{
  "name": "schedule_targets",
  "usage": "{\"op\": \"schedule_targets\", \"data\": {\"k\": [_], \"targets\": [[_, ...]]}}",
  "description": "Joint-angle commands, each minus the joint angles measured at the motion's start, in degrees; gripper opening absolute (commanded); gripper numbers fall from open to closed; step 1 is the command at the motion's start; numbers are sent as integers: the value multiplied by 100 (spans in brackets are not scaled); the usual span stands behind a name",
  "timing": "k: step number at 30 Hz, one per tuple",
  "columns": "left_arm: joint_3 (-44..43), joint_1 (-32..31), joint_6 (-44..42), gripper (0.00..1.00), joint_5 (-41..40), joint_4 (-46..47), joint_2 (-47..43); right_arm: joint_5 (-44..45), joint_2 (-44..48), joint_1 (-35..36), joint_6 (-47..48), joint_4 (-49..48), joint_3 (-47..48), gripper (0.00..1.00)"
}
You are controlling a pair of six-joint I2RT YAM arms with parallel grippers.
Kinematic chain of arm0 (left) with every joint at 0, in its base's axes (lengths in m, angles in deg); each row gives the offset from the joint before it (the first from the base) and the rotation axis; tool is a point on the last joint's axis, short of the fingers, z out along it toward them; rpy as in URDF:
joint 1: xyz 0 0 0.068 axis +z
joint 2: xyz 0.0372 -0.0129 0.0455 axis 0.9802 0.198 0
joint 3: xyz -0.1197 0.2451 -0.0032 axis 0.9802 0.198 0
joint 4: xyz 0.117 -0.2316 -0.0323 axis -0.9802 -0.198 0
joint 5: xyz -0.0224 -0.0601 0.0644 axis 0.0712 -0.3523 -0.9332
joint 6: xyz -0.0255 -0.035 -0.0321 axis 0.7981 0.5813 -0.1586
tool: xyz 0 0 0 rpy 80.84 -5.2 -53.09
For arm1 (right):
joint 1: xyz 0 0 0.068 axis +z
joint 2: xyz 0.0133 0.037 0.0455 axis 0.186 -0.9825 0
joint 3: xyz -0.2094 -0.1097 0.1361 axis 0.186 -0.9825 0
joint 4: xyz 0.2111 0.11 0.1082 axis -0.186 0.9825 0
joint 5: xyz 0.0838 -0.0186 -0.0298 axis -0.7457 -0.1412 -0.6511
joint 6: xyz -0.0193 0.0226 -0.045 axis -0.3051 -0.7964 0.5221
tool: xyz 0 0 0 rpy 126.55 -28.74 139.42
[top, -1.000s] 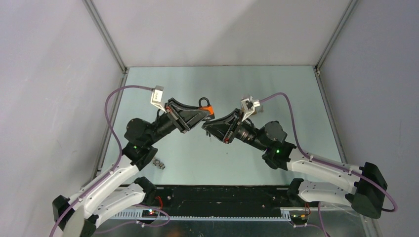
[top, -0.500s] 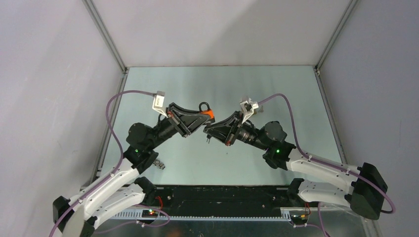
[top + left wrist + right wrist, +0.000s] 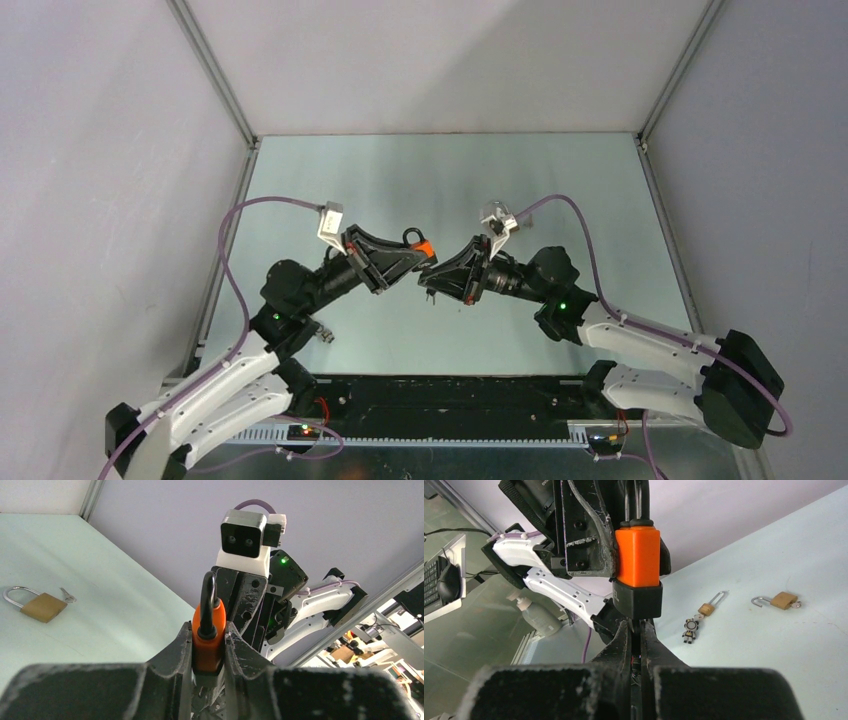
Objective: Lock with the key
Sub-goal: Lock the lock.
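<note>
Over the last second my right claw (image 3: 640, 627) has pinched fully shut just under the black base of the orange padlock (image 3: 638, 557), and both arms have drawn a little toward the near edge of the bench (image 3: 450, 170). I judge that this gives me hold of the key (image 3: 640, 636), a thin dark sliver mostly hidden between my fingers, so turning it can come next. My left claw (image 3: 207, 630) stays partly closed, clamping the padlock's orange body on both sides, shackle up. The padlock hangs in the air over the middle of the bench, between my two wrists.
</note>
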Motion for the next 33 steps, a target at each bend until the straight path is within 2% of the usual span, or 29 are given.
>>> {"op": "schedule_targets", "data": {"k": [1, 11, 16, 21, 26, 29, 33], "targets": [[-155, 292, -538, 0, -1458, 1427, -381, -1393, -67, 35, -74, 103, -253, 0], [-194, 290, -993, 0, -7, 1657, -559, -2315, -335, -174, -978, -706, -245, 0], [-164, 298, -1256, 0, -33, 1695, -776, -2587, -536, -210, -1552, -1381, -244, 0], [-118, 295, -1425, 0, -267, 1731, -1047, -2623, -576, -196, -1537, -1312, -244, 0], [-139, 327, -1440, 0, -689, 1573, -1164, -2166, -238, -186, -740, -242, -196, 0], [-161, 323, -1363, 0, -768, 1374, -1007, -1245, 54, -218, -117, 843, -122, 0], [-140, 322, -1124, 0, -976, 876, -645, 77, 424, -482, 1, 1740, -111, 0]]}}
